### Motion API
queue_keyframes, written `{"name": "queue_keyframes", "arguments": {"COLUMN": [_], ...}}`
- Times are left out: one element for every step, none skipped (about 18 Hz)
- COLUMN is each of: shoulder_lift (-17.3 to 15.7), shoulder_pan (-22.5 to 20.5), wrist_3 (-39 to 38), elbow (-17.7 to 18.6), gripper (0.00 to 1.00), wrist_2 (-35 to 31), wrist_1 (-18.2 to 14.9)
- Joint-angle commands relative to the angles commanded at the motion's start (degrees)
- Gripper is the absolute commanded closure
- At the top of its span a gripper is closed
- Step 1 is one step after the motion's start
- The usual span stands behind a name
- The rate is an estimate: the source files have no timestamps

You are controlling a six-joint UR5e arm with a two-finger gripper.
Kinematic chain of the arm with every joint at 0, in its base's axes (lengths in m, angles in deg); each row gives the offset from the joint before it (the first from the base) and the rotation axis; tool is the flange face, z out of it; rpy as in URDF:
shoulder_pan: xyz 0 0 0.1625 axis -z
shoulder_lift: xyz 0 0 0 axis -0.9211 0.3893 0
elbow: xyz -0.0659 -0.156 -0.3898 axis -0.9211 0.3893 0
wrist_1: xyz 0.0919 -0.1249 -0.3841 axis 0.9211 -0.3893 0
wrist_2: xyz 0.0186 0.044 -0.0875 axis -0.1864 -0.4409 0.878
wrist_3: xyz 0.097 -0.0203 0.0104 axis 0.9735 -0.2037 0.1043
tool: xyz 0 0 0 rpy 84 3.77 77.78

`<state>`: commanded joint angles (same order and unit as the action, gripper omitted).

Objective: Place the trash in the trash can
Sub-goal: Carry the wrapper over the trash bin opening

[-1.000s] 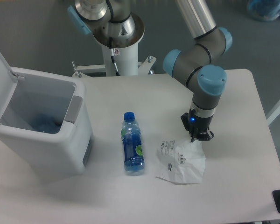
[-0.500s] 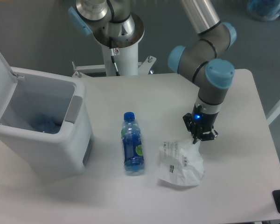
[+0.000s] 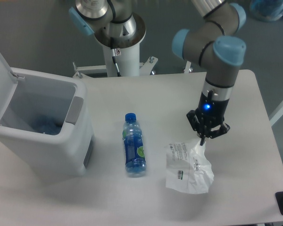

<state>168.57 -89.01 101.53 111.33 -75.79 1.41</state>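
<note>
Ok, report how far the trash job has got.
Nothing new is binned yet. The end effector is shut on the wrapper, lifting it by its top corner. The bottle lies untouched on the table. Both must go in the open trash can.

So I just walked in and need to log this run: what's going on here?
The arm's end effector is shut on the top corner of the crumpled white wrapper and has lifted it partly off the table over the last second. The bottle lies on its side, untouched. The trash can stands at the left with its lid open.
</note>
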Motion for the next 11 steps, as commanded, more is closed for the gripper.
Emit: {"name": "queue_keyframes", "arguments": {"shoulder_lift": [-1.6, -3.1, -4.7, -6.2, -7.6, -8.9, -10.2, -11.3, -12.4, -13.5, -14.8], "shoulder_pan": [0.5, 1.1, 1.7, 2.5, 3.2, 4.0, 4.8, 5.5, 6.2, 6.9, 8.0], "wrist_3": [-1.3, -2.3, -3.2, -4.2, -5.3, -6.3, -7.6, -9.4, -11.4, -13.2, -14.7], "elbow": [0.0, 0.0, 0.0, 0.0, 0.0, 0.0, -0.1, -0.1, -0.1, -0.1, -0.1], "gripper": [1.00, 1.00, 1.00, 1.00, 1.00, 1.00, 1.00, 1.00, 1.00, 1.00, 1.00], "wrist_2": [1.1, 2.2, 3.3, 4.2, 4.9, 5.7, 6.6, 7.6, 8.6, 9.3, 9.6], "wrist_1": [-0.8, -1.6, -2.3, -3.2, -4.0, -4.8, -5.4, -5.6, -5.6, -5.6, -5.6]}}
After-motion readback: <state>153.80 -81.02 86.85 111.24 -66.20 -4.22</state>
